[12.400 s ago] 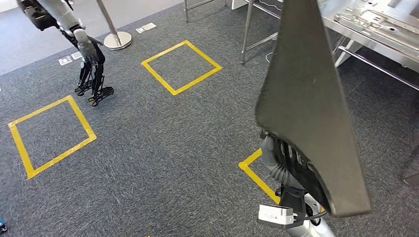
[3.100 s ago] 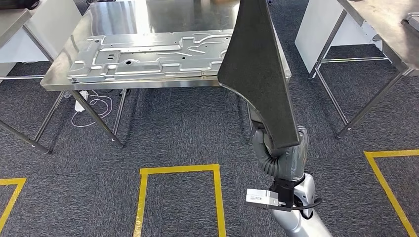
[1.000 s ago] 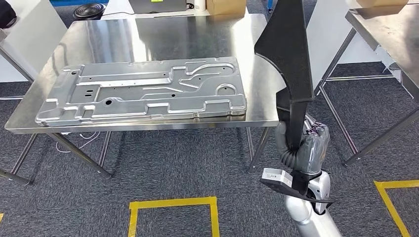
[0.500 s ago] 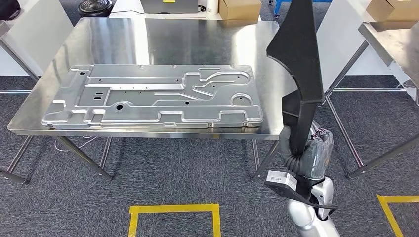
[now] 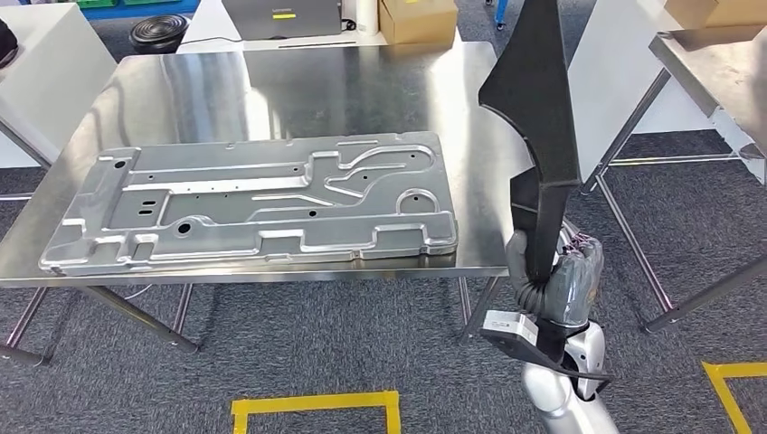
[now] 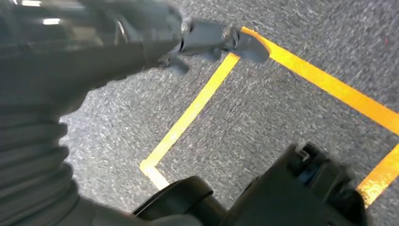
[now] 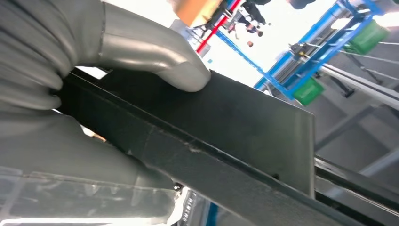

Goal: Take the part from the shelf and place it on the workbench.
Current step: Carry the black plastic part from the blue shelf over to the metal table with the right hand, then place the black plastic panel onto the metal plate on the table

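No text, brand or number can be read anywhere. The white tag [image 5: 511, 326] on the right wrist carries marks too small to make out, and a yellowish label [image 5: 281, 14] on the grey box behind the desk [image 5: 271, 81] is blurred. The cardboard box [image 5: 418, 18] shows no legible print.

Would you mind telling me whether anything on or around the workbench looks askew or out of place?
Slightly: the stamped metal panel lies skewed on the workbench, its near edge almost flush with the table's front edge. Otherwise nothing stands out; the right hand holds the black part upright beside the bench.
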Action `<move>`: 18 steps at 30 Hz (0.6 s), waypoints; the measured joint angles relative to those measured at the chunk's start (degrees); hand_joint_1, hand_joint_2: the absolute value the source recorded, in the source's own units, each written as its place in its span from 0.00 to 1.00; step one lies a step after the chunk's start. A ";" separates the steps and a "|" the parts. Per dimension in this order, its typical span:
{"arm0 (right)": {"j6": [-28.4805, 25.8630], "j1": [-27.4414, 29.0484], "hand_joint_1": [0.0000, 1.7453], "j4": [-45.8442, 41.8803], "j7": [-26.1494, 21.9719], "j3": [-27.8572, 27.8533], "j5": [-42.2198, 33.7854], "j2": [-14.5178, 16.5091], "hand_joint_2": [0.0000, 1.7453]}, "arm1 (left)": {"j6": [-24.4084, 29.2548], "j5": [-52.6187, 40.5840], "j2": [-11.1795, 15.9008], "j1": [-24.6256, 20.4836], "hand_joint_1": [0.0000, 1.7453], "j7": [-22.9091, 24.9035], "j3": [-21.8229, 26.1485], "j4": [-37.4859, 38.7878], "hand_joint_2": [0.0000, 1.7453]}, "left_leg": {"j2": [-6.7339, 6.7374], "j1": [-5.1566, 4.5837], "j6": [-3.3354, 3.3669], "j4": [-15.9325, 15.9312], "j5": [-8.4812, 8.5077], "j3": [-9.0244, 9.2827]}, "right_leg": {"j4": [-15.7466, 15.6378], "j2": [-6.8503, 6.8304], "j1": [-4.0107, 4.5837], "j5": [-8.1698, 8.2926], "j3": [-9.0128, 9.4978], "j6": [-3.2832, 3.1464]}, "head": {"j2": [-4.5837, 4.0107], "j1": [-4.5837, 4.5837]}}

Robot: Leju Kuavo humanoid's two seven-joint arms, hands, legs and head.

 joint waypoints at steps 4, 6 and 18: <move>0.00 0.64 0.96 -0.30 -0.62 -0.93 -0.09 0.36 1.00 | -0.03 -0.15 0.10 0.18 0.00 -0.02 0.22 0.02 1.00 | 0.01 -0.35 0.67 -10.05 7.68 2.07 | -0.05 0.35 0.12 -1.46 2.18 0.25 | 0.00 -0.66; 0.00 1.04 0.96 -0.61 -0.83 -1.48 -0.45 0.45 1.00 | -0.04 -0.22 0.19 0.41 0.00 -0.19 0.24 0.07 1.00 | 0.04 -0.75 1.13 -14.15 8.82 3.02 | -0.11 0.36 0.14 -1.95 2.54 0.80 | 0.00 -0.91; 0.00 3.33 0.96 -3.72 -1.52 -4.40 -1.11 0.50 1.00 | -0.21 -1.11 0.11 0.63 0.00 -0.24 0.26 0.09 1.00 | -0.02 0.42 2.26 -16.00 6.82 6.95 | 9.96 0.09 -0.27 -1.92 -5.61 3.09 | 0.00 1.67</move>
